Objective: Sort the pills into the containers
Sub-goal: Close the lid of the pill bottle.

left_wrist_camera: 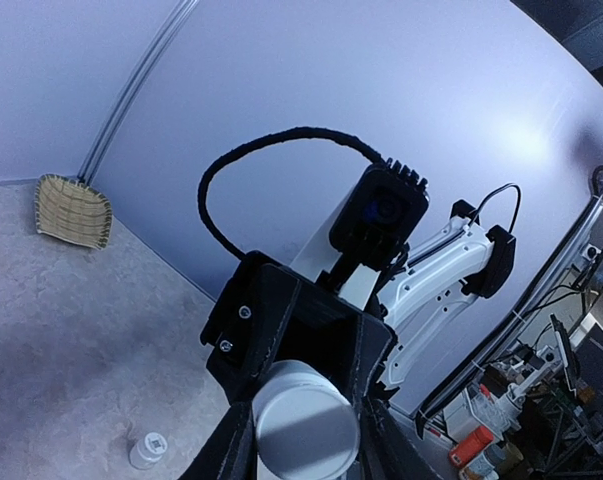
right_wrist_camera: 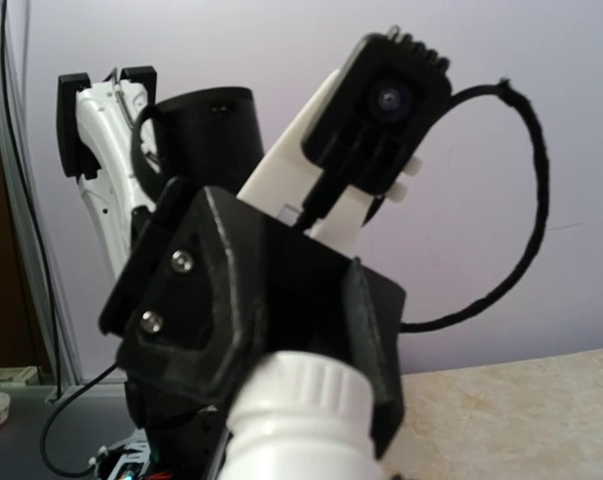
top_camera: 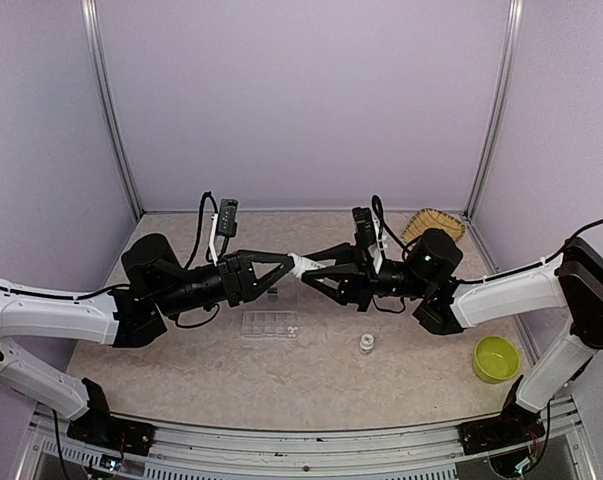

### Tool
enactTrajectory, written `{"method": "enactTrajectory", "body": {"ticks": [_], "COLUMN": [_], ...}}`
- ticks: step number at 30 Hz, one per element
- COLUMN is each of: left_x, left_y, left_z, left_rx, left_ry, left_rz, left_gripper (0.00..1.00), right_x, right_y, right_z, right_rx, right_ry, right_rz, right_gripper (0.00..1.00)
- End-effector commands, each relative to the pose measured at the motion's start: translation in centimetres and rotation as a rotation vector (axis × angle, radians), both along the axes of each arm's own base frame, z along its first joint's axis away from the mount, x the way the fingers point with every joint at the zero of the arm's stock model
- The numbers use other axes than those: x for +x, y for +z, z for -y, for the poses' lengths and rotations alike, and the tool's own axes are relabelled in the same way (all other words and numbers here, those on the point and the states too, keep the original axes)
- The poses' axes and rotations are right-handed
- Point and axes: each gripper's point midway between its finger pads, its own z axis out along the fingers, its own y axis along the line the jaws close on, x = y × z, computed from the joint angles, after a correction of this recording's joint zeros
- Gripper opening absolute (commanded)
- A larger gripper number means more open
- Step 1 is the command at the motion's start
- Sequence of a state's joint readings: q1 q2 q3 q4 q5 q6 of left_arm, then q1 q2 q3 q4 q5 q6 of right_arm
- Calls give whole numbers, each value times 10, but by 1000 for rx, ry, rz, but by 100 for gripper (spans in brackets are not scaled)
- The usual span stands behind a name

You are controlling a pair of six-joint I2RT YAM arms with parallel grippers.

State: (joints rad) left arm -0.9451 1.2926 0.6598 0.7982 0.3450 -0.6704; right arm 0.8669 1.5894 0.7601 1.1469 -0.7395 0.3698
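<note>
Left gripper (top_camera: 290, 262) and right gripper (top_camera: 307, 267) meet mid-air at centre, both clamped narrow on one white bottle (top_camera: 298, 263). Clear box (top_camera: 269, 323) on table (top_camera: 181, 370), just nearer. Pills too small to tell.

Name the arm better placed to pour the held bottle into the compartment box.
Right, probably. Both grippers clamp the white bottle in midair, but the right gripper holds its body; the left gripper is on the cap.
</note>
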Motion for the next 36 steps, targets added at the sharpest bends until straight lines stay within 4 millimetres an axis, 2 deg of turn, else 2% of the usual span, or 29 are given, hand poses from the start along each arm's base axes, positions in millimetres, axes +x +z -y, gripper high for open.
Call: {"method": "enactTrajectory", "body": {"ticks": [1,14,25,32,36], "left_x": [5,18,31,28,26], "left_y": [2,-11,-31,-27,-25], "left_z": [0,0,10,13,12], "left_rx": [3,5,107,101,91], "left_ry": [60,178,220,199,188], "left_rz": [-13,-116,-225,-185,-160], "left_gripper": [34,34,34,35,40], "right_x": [-10,-2,4,-2,-7], "right_y": [22,25,19,23,28], "right_z": [3,2,0,1,6], "right_rx": [62,75,32,38,61], "right_ry": [3,-59,-124,-98,-87], "right_rz": [30,21,68,80,71], "right_gripper": [15,16,15,16,16]}}
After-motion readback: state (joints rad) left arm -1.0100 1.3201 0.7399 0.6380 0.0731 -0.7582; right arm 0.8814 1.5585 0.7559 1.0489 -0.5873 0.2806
